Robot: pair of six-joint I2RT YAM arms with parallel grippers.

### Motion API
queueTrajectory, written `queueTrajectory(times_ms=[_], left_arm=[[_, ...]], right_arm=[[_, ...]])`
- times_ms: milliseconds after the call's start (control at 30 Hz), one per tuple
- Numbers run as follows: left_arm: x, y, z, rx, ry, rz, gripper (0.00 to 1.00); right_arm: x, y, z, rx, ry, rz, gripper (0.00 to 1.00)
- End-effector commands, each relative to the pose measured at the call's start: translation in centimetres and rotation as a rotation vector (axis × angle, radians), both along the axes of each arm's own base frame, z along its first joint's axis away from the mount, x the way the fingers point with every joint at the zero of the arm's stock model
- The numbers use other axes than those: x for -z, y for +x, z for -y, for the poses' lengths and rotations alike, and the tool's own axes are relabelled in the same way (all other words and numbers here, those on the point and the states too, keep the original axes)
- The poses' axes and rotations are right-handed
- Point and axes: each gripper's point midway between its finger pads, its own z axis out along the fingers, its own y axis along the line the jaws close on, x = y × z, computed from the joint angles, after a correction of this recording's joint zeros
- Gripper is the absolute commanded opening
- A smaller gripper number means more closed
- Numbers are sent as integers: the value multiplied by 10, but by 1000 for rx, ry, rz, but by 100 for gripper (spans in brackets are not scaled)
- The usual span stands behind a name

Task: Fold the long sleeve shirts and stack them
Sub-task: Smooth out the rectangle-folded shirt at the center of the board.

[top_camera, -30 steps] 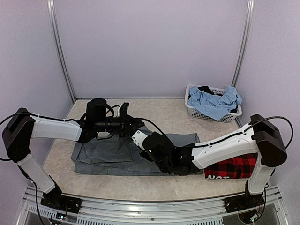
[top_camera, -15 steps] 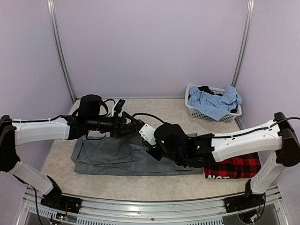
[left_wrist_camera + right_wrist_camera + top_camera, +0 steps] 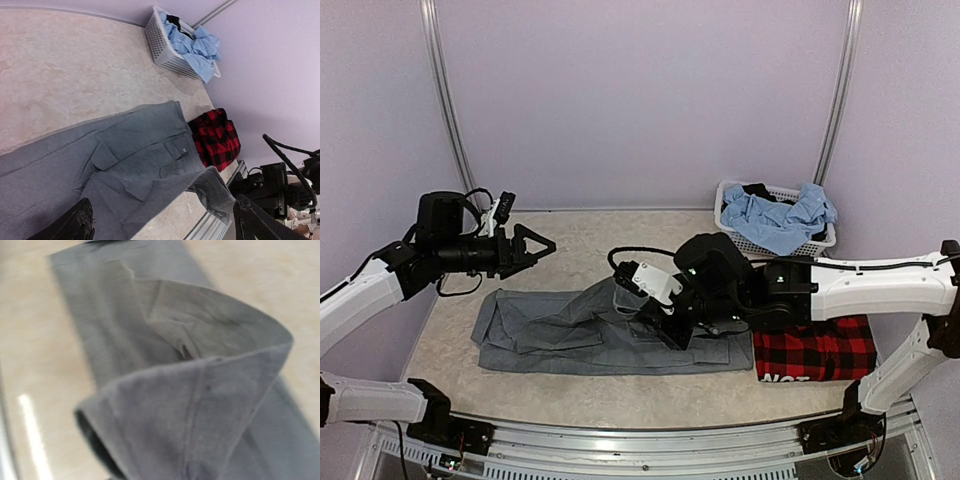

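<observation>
Grey cloth takes up the middle of the top view: the grey shirt (image 3: 550, 335) lies flat on the desk (image 3: 650, 235), its long axis running left to right. The plaid shirt (image 3: 815, 352) lies folded just beside its right end. The right gripper (image 3: 636, 304) is pressed together on a raised fold of the grey shirt near the garment's middle. The left gripper (image 3: 542, 246) hangs above the far-left part of the desk, apart from the cloth, with its jaws spread and nothing between them. A white basket (image 3: 740, 238) of blue clothes (image 3: 780, 220) stands at the far right corner.

Left wrist view: the left gripper (image 3: 162, 222) shows both fingertips wide apart at the lower edge. The grey shirt (image 3: 130, 165) is spread below and ahead of it, the plaid shirt (image 3: 215, 137) beyond, and the basket (image 3: 165, 50) farther off. The lifted fold hangs at the lower right, beside the right arm (image 3: 275, 185).

Right wrist view: the fingers are not visible. A doubled flap of the grey shirt (image 3: 190, 405) fills the frame close to the lens, with flat cloth and bare desk (image 3: 30, 340) behind it.

Judgement: the right arm is the nearer one and controls the fold. The next move depends on bringing the left gripper down to the shirt's left end.
</observation>
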Motion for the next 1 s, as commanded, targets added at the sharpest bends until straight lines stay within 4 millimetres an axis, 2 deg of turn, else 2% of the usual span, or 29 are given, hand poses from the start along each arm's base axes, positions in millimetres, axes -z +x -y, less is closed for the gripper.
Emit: queueTrajectory(times_ms=[0, 167, 333, 433, 567, 700, 967], left_arm=[[54, 23, -64, -304, 239, -111, 90], [102, 28, -109, -517, 393, -193, 84], [137, 25, -124, -568, 393, -269, 79], [145, 30, -129, -592, 410, -287, 79], [161, 38, -147, -642, 452, -325, 79], [177, 42, -152, -647, 455, -364, 78], [194, 52, -161, -668, 430, -383, 82]], right_arm=[[1, -36, 9, -118, 22, -149, 0], [5, -51, 21, -156, 26, -194, 0], [24, -60, 29, -164, -9, -244, 0], [31, -59, 33, -150, -20, -248, 0], [28, -54, 32, -136, -14, -237, 0], [24, -44, 32, -124, 7, -240, 0], [20, -26, 30, -141, 9, -243, 0]])
